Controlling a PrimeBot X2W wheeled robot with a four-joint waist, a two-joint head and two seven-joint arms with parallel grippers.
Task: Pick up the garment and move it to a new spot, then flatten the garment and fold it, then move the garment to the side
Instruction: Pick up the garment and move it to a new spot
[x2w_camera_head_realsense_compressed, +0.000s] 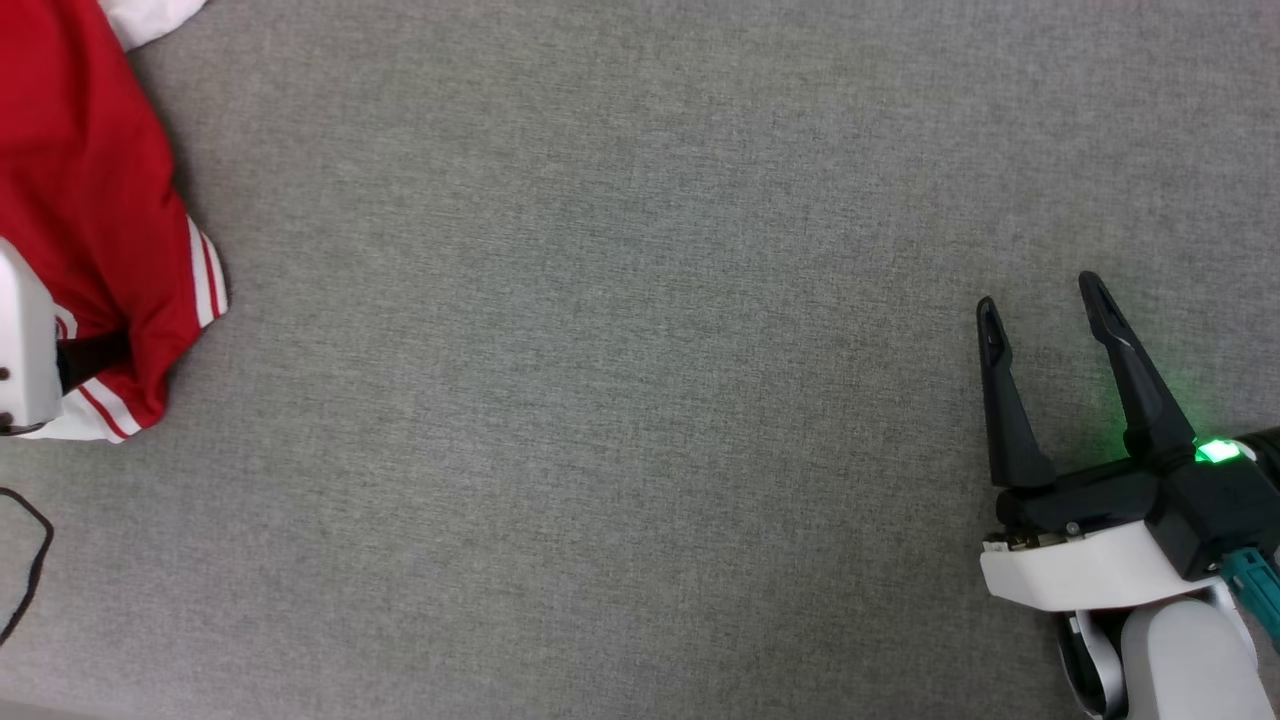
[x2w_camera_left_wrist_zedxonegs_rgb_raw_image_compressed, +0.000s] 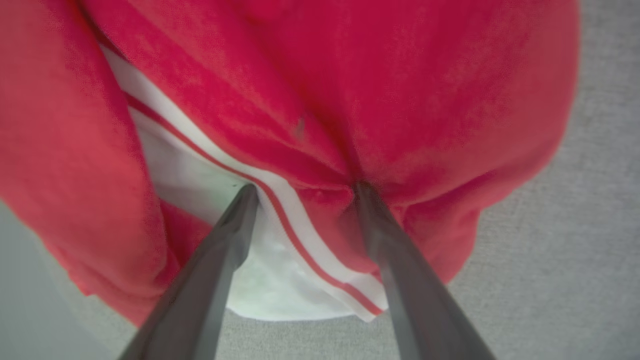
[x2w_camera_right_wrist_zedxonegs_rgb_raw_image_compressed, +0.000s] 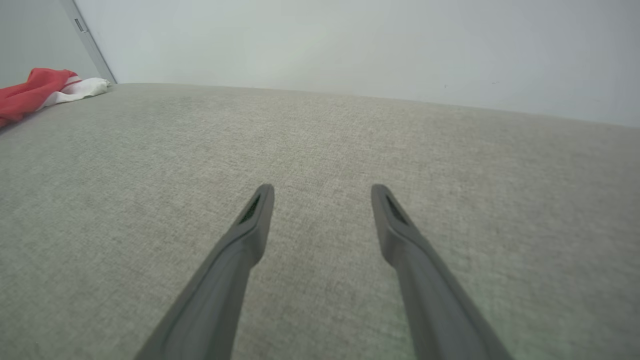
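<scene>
Nearest, at the lower right of the head view, the right gripper (x2w_camera_head_realsense_compressed: 1038, 293) is over the bare grey fabric surface (x2w_camera_head_realsense_compressed: 600, 400). Its two dark fingers are spread wide and hold nothing, and a green light (x2w_camera_head_realsense_compressed: 1217, 452) glows on its body. Further out, at the left edge, the left gripper (x2w_camera_left_wrist_zedxonegs_rgb_raw_image_compressed: 305, 192) is spread too. Its fingertips press into the garment (x2w_camera_left_wrist_zedxonegs_rgb_raw_image_compressed: 425, 90), and the striped trim (x2w_camera_left_wrist_zedxonegs_rgb_raw_image_compressed: 300, 235) lies between them without being pinched. The garment is a crumpled red and white heap at the surface's far left. Beyond it, in the right wrist view, a pale wall (x2w_camera_right_wrist_zedxonegs_rgb_raw_image_compressed: 350, 45) rises behind the surface.
</scene>
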